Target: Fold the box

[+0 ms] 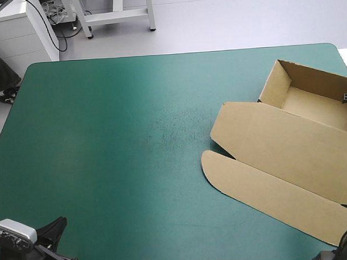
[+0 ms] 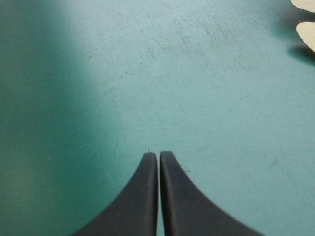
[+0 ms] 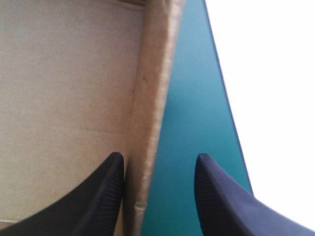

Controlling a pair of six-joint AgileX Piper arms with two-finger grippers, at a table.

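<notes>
One box wall [image 3: 149, 98] — straddled by right gripper [image 3: 158, 156], left gripper [image 2: 158, 155] apart

- The box [image 1: 290, 153]: plain brown board, darker along the wall edge between the right gripper's [image 3: 158, 157] fingers.
- The table cover [image 1: 105, 139]: teal-green, with fine dark scuffs ahead of the left gripper [image 2: 158, 156].
- Both grippers' fingers: black.

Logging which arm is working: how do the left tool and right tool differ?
The left tool is shut, fingers meeting in an arch; the right tool is open. The left tool is over bare teal-green cover, away from the box; the right tool straddles the box's raised wall, one finger inside, one outside. Both have black fin-shaped fingers and clamp nothing.
</notes>
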